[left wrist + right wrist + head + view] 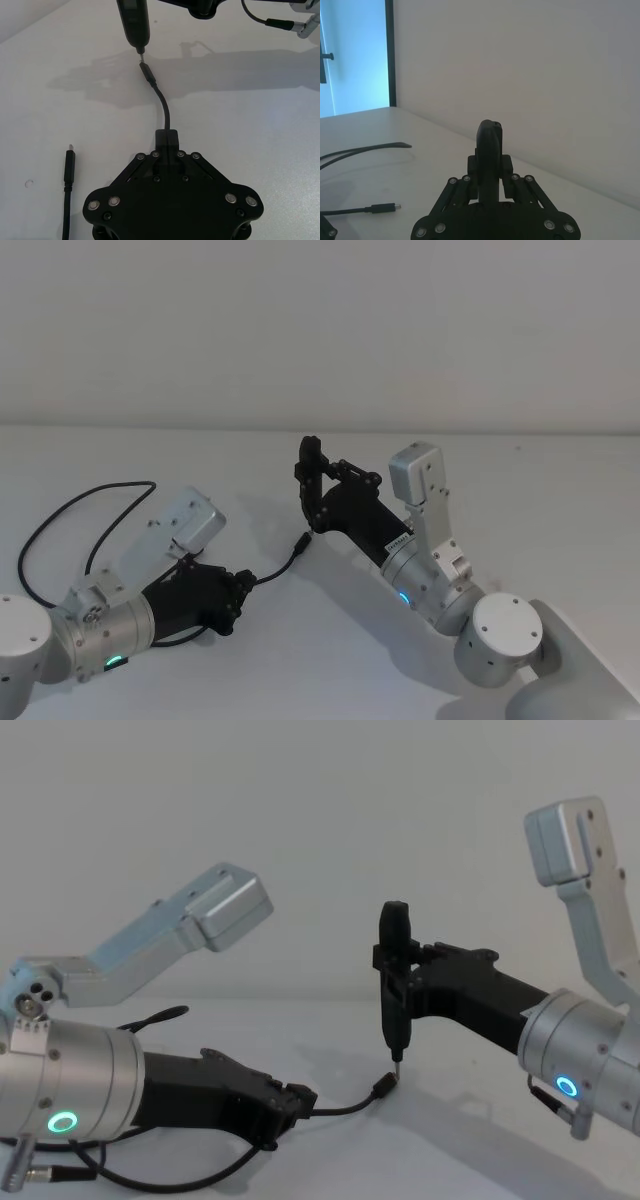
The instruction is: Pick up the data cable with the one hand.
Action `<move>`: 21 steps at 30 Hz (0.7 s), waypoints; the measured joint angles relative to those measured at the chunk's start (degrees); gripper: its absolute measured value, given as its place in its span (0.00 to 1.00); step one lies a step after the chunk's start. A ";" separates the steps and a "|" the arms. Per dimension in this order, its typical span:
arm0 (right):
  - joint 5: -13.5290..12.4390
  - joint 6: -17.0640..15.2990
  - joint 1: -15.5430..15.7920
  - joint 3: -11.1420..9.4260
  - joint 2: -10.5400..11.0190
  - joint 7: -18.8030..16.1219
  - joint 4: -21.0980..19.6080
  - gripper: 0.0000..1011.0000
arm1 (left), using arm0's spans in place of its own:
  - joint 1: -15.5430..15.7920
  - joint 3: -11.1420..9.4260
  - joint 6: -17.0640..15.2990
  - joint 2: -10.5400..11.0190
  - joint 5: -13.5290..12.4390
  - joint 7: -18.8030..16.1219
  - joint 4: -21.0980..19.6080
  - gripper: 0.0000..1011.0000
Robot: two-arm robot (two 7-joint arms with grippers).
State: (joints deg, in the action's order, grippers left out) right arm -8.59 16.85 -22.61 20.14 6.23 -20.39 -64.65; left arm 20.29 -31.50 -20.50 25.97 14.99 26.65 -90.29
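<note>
The data cable (283,566) is a thin black cord lying on the white table. My left gripper (240,592), on the arm with the green ring, is shut on it a short way behind one plug (383,1087). In the left wrist view the cord (164,105) curves out from the closed left gripper (166,136) to that plug (147,74). My right gripper (402,970) is shut on an upright black pen-shaped tool (393,982). The tool's metal tip (141,50) hovers just above the plug. The cable's other plug (69,165) lies flat on the table beside the left gripper.
The rest of the cable makes a wide loop (60,520) on the table (500,470) behind my left arm. A plain wall (320,330) rises beyond the table's far edge. There is open table surface to the right of and behind the right arm.
</note>
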 joint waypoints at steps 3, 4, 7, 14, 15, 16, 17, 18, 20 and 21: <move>0.00 -0.03 0.07 0.02 -0.01 -0.01 -0.12 0.27 | 0.00 0.00 0.00 0.00 0.00 0.00 0.00 0.02; 0.00 -0.06 0.12 0.03 -0.01 -0.01 -0.20 0.27 | 0.00 0.00 0.00 0.00 0.00 0.00 0.00 0.02; 0.00 -0.11 0.22 0.06 -0.03 -0.03 -0.33 0.27 | 0.00 0.00 0.00 0.00 0.00 0.00 0.00 0.02; 0.02 -0.17 0.34 0.10 -0.05 -0.05 -0.53 0.27 | 0.00 0.00 0.00 0.00 0.00 0.00 0.00 0.02; 0.03 -0.18 0.35 0.10 -0.05 -0.06 -0.56 0.27 | 0.00 0.00 0.00 0.00 0.00 0.00 0.00 0.02; 0.03 -0.18 0.36 0.11 -0.05 -0.06 -0.57 0.27 | 0.00 0.00 0.00 0.00 0.00 0.00 0.00 0.02; 0.03 -0.18 0.37 0.11 -0.06 -0.06 -0.58 0.27 | 0.00 0.00 0.00 0.00 0.00 0.00 0.00 0.02; 0.04 -0.19 0.37 0.12 -0.05 -0.06 -0.59 0.27 | 0.00 0.00 0.00 0.00 0.00 0.00 0.00 0.02; 0.04 -0.21 0.39 0.13 -0.05 -0.06 -0.64 0.27 | 0.00 0.00 0.00 -0.01 0.00 0.00 0.00 0.02; 0.05 -0.21 0.39 0.13 -0.05 -0.06 -0.65 0.27 | 0.00 0.00 0.00 0.00 0.00 0.00 0.00 0.02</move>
State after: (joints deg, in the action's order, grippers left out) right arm -8.54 16.63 -22.22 20.27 6.18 -20.45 -65.29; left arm 20.29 -31.50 -20.50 25.97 14.99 26.66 -90.29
